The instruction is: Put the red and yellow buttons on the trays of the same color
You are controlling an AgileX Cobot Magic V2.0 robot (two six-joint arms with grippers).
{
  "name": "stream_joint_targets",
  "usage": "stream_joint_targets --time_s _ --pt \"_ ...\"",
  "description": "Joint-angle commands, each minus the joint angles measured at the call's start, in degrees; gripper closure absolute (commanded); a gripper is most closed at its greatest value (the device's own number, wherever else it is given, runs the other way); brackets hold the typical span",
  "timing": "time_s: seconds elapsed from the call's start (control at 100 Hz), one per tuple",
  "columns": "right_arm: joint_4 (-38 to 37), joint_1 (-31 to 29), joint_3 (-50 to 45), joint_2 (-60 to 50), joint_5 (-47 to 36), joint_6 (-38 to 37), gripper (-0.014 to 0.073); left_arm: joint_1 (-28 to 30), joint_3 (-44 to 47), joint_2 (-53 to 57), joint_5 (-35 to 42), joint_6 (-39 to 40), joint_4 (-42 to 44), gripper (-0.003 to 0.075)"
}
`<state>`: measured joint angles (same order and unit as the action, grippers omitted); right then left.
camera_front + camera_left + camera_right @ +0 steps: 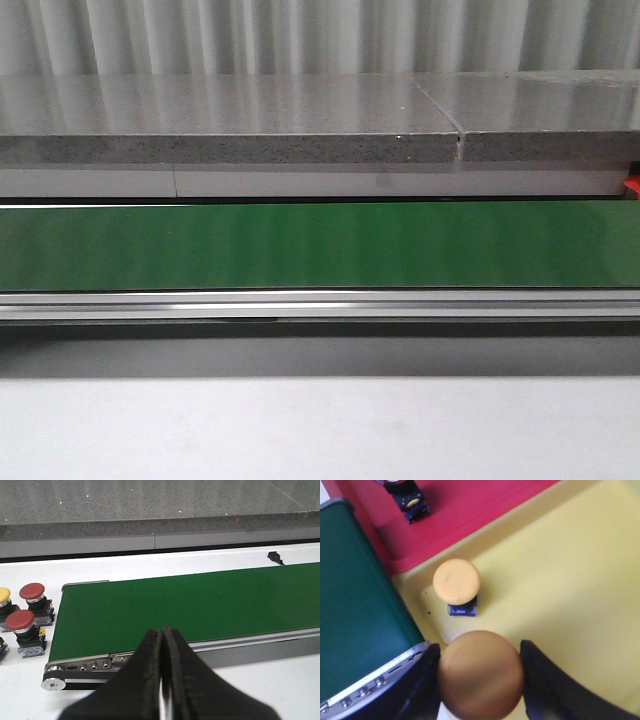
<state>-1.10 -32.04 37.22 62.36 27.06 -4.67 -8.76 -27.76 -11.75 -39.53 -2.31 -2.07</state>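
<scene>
Now, by the green belt as landmark:
Right gripper: jaws clamped on a blurred yellow button, over the yellow tray beside the belt's end.
Second yellow button: upright in that tray.
Red tray: beyond; its button cut off.
Left gripper: jaws closed, empty, near the belt's other end.
Red buttons: beside that end; some cropped.

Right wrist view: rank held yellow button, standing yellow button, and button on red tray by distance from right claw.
1. Held yellow button, between the right claw's fingers.
2. Standing yellow button, on the yellow tray.
3. Button on the red tray, farthest.
</scene>
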Motion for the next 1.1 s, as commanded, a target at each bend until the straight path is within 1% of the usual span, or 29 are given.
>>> stream_joint_targets --time_s 0.0,0.3,0.46,0.67,0.84,1.09 --pt "-1.0 -0.4 1.5 0.7 -4.8 -0.1 0.0539 -0.4 -1.5 -0.6 4.4 0.1 -0.7 0.0741" --pt "-1.8 -0.5 1.5 7.3 -8.5 -0.1 0.0539 -0.4 -1.5 -0.6 4.4 0.1 -0.7 0.0741" --pt "-2.7 -1.3 1.4 9.4 -9.2 -0.1 0.0539 -0.4 -1.5 -0.6 4.4 0.1 -0.7 0.0741" --pt "-2.7 -3.2 -0.6 11.2 -12.1 -0.1 0.0539 -0.4 -1.5 -0.6 4.4 0.1 -0.7 0.0741" --pt "-2.7 -3.2 -3.1 11.8 -15.5 -0.1 0.0539 -0.4 -1.5 -0.6 4.4 0.1 -0.7 0.0741" --pt "-2.7 -3.2 -3.3 11.8 -16.2 -0.1 0.0537 -0.4 -1.5 -0.6 4.4 0.1 -0.7 0.0741"
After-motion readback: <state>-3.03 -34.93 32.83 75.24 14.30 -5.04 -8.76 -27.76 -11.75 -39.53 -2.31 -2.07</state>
